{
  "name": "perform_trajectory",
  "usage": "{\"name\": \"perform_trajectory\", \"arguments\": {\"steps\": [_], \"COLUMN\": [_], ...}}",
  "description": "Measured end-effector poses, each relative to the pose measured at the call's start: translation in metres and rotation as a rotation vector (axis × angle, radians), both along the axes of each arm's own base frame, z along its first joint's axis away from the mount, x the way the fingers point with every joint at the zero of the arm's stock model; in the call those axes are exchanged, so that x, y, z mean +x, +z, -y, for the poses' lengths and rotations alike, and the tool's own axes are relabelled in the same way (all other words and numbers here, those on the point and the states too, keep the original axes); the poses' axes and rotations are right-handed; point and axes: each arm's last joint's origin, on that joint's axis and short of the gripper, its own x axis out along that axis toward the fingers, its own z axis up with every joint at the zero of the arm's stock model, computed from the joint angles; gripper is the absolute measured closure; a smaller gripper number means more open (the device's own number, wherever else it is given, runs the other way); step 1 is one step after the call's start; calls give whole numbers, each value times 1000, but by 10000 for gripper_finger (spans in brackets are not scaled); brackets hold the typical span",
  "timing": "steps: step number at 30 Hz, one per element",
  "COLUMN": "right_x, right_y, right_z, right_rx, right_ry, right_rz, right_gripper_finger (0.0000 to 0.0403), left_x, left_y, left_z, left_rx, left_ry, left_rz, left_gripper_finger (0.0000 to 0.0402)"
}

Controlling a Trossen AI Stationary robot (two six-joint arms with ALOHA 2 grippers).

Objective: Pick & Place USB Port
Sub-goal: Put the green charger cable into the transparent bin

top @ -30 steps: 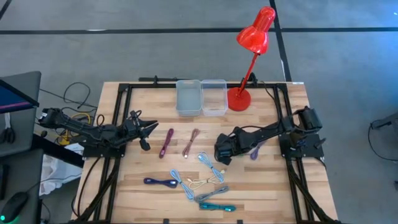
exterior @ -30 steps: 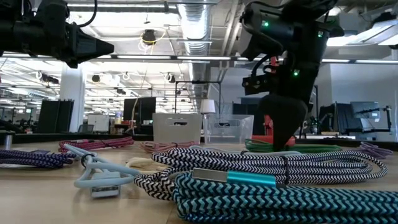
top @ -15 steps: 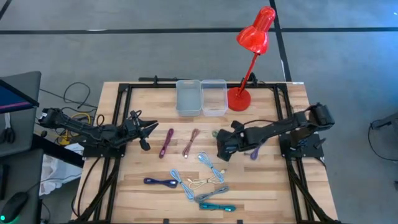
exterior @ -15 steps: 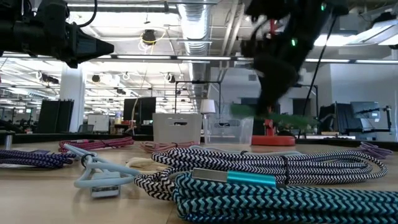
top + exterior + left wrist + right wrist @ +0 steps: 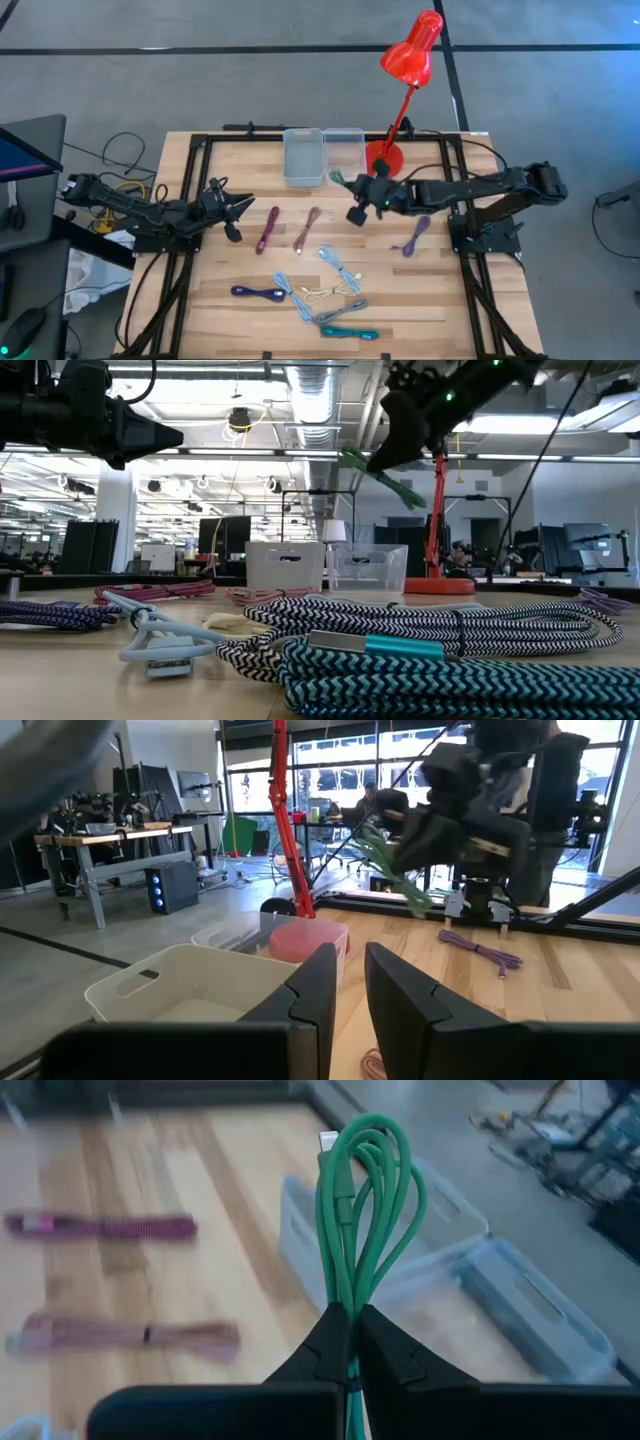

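A coiled green USB cable [image 5: 362,1210] with a silver plug [image 5: 328,1142] hangs in the air just short of the clear bin [image 5: 344,155]. My right gripper [image 5: 352,188] is shut on it, reaching in from the table's right. A grey-white bin [image 5: 303,157] stands beside the clear one. In the low view the green cable [image 5: 385,478] slants well above the tabletop. My left gripper [image 5: 236,205] waits at the table's left, level and holding nothing; its fingers [image 5: 318,982] stand a narrow gap apart. My right gripper pinches the green coil [image 5: 343,1298] near its middle between its two fingertips, several strands together. The rest of the coil sticks out on both sides of the fingertips. The fingers slant down from the table's right. The cable is lifted clear of the table.
A red desk lamp [image 5: 405,60] stands with its base [image 5: 383,158] right of the clear bin. Other coiled cables lie on the wood: magenta [image 5: 268,230], pink [image 5: 307,228], purple [image 5: 415,235], dark blue [image 5: 258,292], and several pale and teal ones [image 5: 340,300] near the front edge.
My right gripper has risen from the table's middle and moved toward the far edge and the bins, tipping up from steeply downward to a shallow slant. The green cable, lying on the table a second ago, is now lifted clear.
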Motion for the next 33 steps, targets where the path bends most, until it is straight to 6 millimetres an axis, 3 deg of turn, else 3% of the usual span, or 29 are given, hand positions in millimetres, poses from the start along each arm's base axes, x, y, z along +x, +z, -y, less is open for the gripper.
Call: {"name": "perform_trajectory", "arguments": {"steps": [7,16,33], "right_x": [-13,-13,4], "right_y": [-20,-18,-85], "right_z": [43,89,153], "right_rx": [21,35,209], "right_ry": [-41,-51,-191], "right_rz": [109,224,101], "right_gripper_finger": [403,403,403], "left_x": [0,0,0], "left_y": [0,0,0], "left_z": [0,0,0], "left_rx": [0,0,0], "left_ry": [0,0,0], "left_rz": [0,0,0], "left_gripper_finger": [343,343,343]}}
